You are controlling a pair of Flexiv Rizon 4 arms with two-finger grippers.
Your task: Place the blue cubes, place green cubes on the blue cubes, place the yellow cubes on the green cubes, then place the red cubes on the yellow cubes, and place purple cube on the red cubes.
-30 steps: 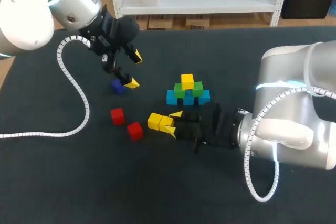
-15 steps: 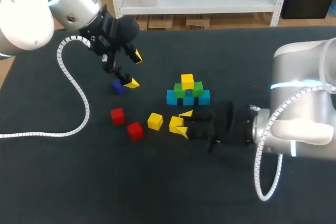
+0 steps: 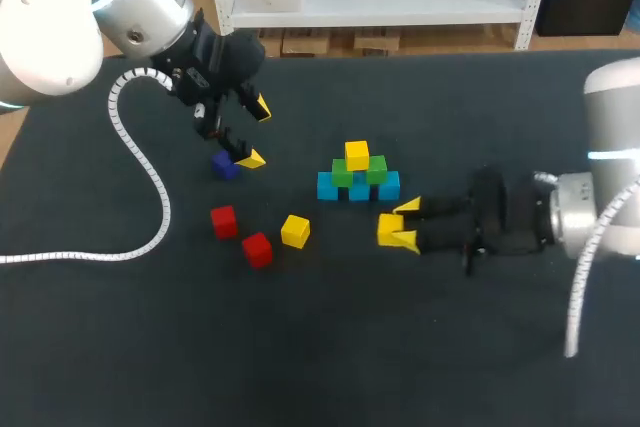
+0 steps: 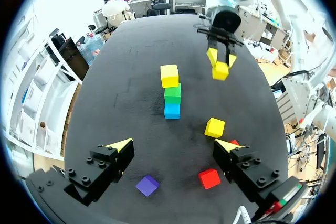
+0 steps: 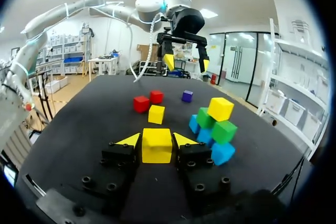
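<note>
A pile stands mid-table: blue cubes [image 3: 327,185] at the base, green cubes [image 3: 343,173] on them, one yellow cube [image 3: 357,155] on top. My right gripper [image 3: 405,227] is shut on a second yellow cube [image 3: 388,228] just in front of the pile's right end; in its wrist view that held cube [image 5: 157,145] sits between both fingers. A loose yellow cube [image 3: 295,231], two red cubes [image 3: 223,220] [image 3: 257,248] and the purple cube [image 3: 224,166] lie left of the pile. My left gripper [image 3: 255,134] hangs open above the purple cube [image 4: 147,185].
The black table [image 3: 150,347] reaches all around the cubes. My left arm's white coiled cable [image 3: 150,177] loops over the table's left side. My right arm [image 3: 500,222] lies low across the right side.
My right gripper has carried its yellow cube to the right, away from the loose yellow cube, to the pile's front right. The left arm has not moved.
</note>
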